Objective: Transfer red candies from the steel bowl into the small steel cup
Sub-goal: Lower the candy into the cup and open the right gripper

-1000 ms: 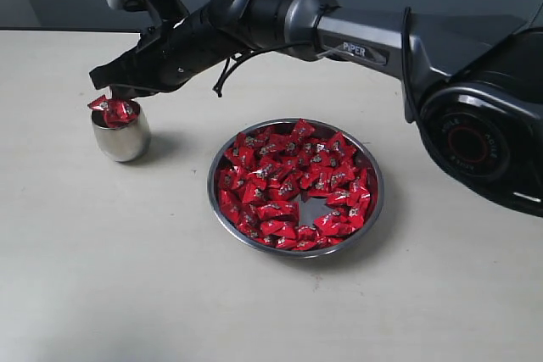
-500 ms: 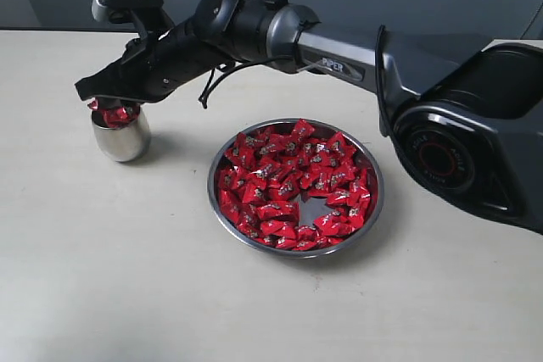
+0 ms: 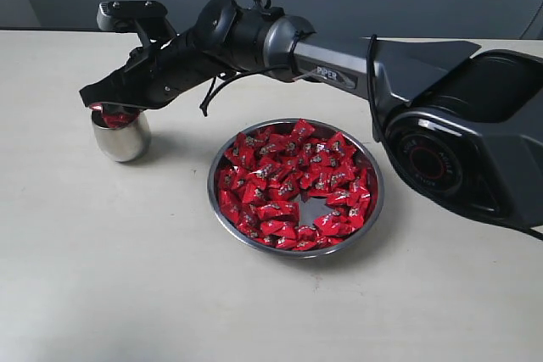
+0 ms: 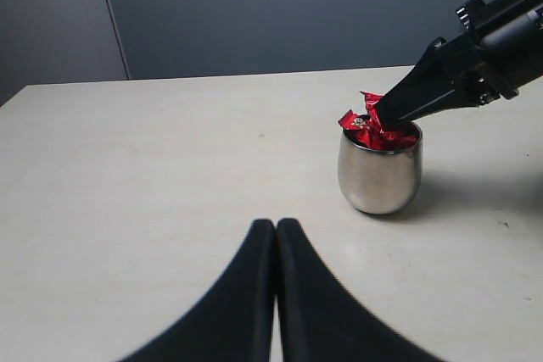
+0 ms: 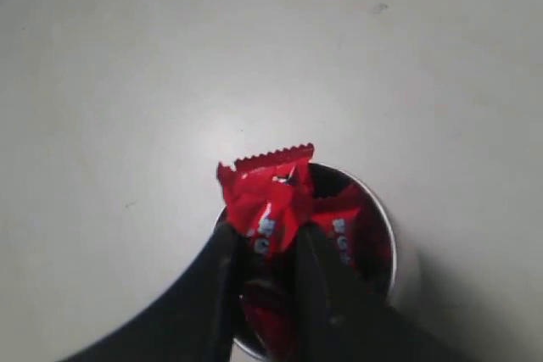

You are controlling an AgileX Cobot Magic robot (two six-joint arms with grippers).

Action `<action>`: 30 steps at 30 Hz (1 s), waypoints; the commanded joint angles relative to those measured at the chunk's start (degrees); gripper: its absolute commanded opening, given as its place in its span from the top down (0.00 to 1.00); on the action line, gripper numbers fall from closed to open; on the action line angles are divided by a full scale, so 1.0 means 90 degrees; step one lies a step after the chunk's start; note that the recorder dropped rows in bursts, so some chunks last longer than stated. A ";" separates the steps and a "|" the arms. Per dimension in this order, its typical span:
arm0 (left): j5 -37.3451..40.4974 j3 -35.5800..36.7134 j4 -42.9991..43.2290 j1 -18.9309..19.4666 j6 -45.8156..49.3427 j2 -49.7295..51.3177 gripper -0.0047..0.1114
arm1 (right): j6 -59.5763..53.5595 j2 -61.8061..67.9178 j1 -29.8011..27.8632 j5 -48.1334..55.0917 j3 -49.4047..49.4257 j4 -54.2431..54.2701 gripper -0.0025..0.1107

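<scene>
The small steel cup (image 3: 121, 138) stands at the left of the table with red candies (image 4: 366, 130) heaped to its rim. My right gripper (image 3: 95, 99) reaches across to just above the cup's mouth and is shut on one red candy (image 5: 265, 199), whose crimped end sticks out past the fingertips (image 5: 227, 247). More red candies (image 3: 288, 182) fill the wide steel bowl (image 3: 374, 209) in the middle. Some way short of the cup (image 4: 379, 177), my left gripper (image 4: 276, 228) is shut and empty above the table. The exterior view does not show it.
The right arm's dark links (image 3: 254, 36) stretch over the table behind the bowl, and its base (image 3: 462, 142) stands at the right. A dark wall runs behind the table's far edge (image 3: 51, 31). Bare tabletop (image 3: 127, 277) lies in front of cup and bowl.
My right gripper has shifted a little left and down, settling over the cup's mouth with the candy still between its fingers. The cup and bowl have stayed put.
</scene>
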 commanded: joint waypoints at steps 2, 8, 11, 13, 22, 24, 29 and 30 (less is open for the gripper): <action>0.0003 0.0024 -0.0013 0.0004 -0.0008 -0.0028 0.96 | 0.0010 -0.0009 -0.0010 -0.0133 -0.0026 0.0004 0.99; 0.0003 0.0024 -0.0013 0.0004 -0.0008 -0.0028 0.96 | 0.0010 -0.0009 -0.0010 -0.0255 -0.0026 -0.0010 0.99; 0.0003 0.0024 -0.0013 0.0004 -0.0008 -0.0028 0.96 | 0.0010 -0.0009 -0.0010 -0.0235 -0.0026 -0.0010 0.99; 0.0003 0.0024 -0.0013 0.0004 -0.0008 -0.0028 0.96 | 0.0010 -0.0009 -0.0010 -0.0261 -0.0026 -0.0010 0.99; 0.0003 0.0024 -0.0013 0.0004 -0.0008 -0.0028 0.96 | 0.0010 -0.0009 -0.0010 -0.0336 -0.0026 -0.0010 0.99; 0.0003 0.0024 -0.0013 0.0004 -0.0008 -0.0028 0.96 | 0.0010 -0.0009 -0.0010 -0.0336 -0.0026 -0.0010 0.99; 0.0003 0.0024 -0.0013 0.0004 -0.0008 -0.0028 0.96 | 0.0010 -0.0009 -0.0010 -0.0275 -0.0026 -0.0060 0.84; 0.0003 0.0024 -0.0013 0.0004 -0.0008 -0.0028 0.96 | 0.0010 -0.0009 -0.0010 -0.0275 -0.0026 -0.0071 0.77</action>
